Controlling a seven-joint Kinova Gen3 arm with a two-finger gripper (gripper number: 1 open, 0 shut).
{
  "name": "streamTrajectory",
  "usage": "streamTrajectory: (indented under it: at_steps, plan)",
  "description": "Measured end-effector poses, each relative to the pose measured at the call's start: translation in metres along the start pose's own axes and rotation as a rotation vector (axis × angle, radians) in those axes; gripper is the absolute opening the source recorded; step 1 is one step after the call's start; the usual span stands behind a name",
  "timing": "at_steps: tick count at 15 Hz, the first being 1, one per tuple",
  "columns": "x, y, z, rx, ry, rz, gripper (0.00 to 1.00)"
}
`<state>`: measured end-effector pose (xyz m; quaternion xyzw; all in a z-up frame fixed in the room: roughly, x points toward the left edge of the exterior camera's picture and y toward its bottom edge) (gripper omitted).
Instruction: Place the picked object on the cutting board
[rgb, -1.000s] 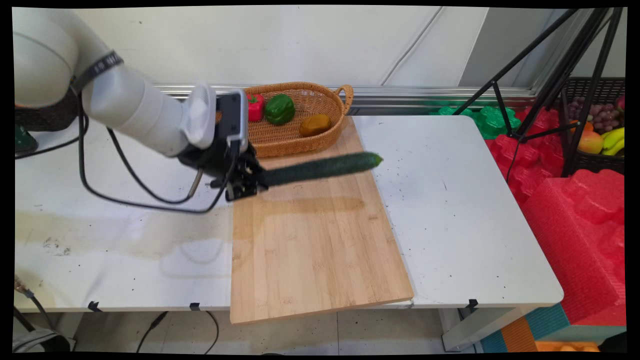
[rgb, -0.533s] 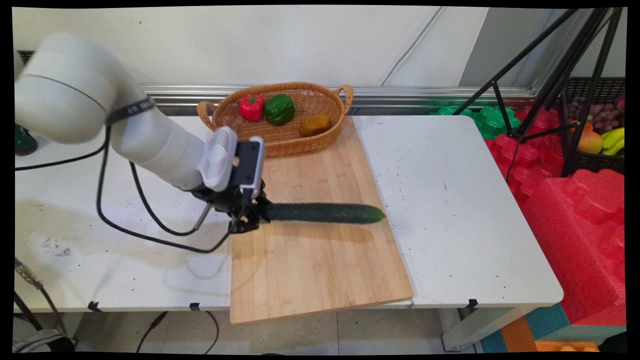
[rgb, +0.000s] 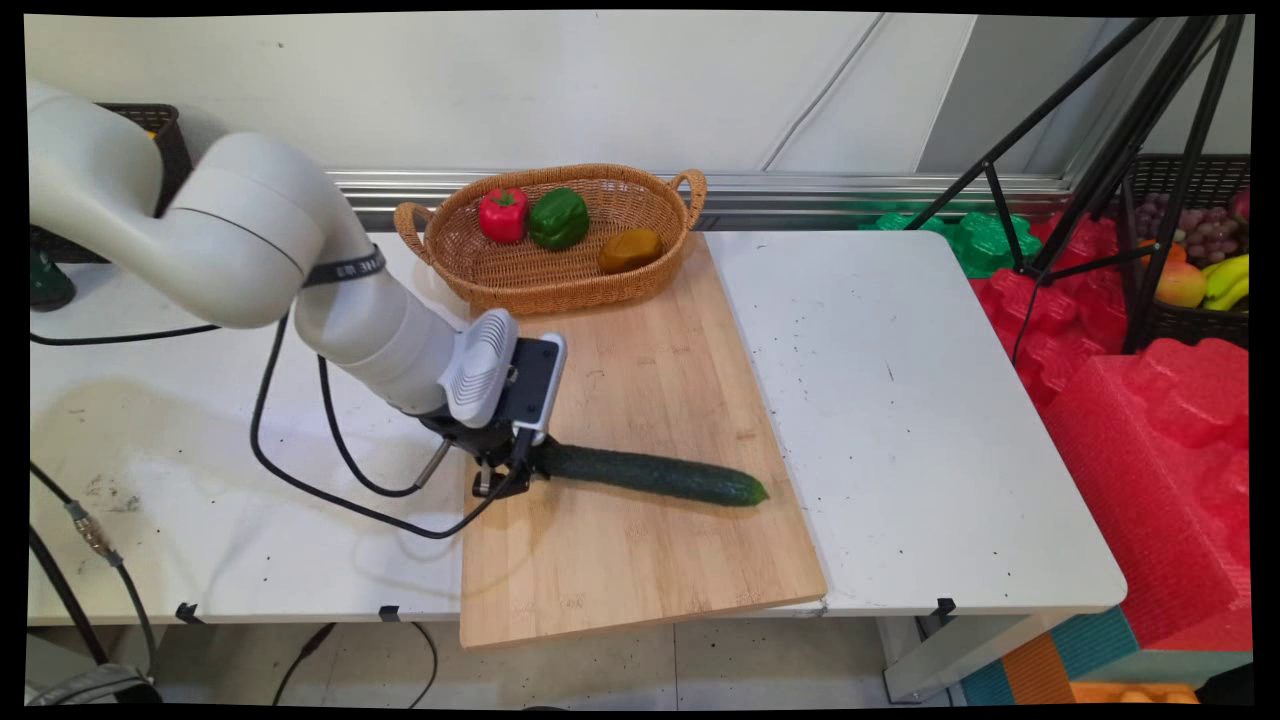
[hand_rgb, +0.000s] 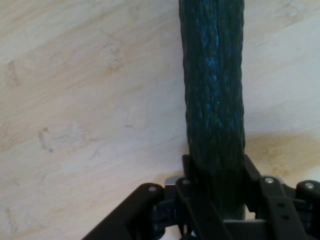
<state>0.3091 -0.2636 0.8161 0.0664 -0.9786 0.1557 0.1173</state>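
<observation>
A long dark green cucumber (rgb: 650, 475) lies across the wooden cutting board (rgb: 640, 560), its free tip near the board's right edge. My gripper (rgb: 522, 468) is shut on its left end, low over the board's left side. In the hand view the cucumber (hand_rgb: 212, 90) runs straight up from between the fingers (hand_rgb: 192, 187), with the pale board (hand_rgb: 90, 110) close beneath.
A wicker basket (rgb: 660, 195) stands at the board's far end with a red pepper (rgb: 503, 214), a green pepper (rgb: 558, 217) and a brown potato-like thing (rgb: 630, 250). Black cables (rgb: 340, 480) hang from the arm over the table's left part. A tripod (rgb: 1100, 150) and red foam (rgb: 1150, 430) are at the right.
The gripper has carried the cucumber from up near the basket down and toward the near side; it is now low on the board, its tip tilted down to the surface.
</observation>
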Motion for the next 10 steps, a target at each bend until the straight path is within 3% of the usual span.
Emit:
streamTrajectory:
  at_steps: [4, 5, 10]
  plan:
    - [0.002, -0.001, 0.012, -0.017, -0.009, 0.014, 0.0]
    - [0.003, -0.001, 0.014, -0.02, -0.009, 0.014, 1.0]
    - [0.004, -0.004, 0.014, -0.017, -0.001, 0.014, 1.0]
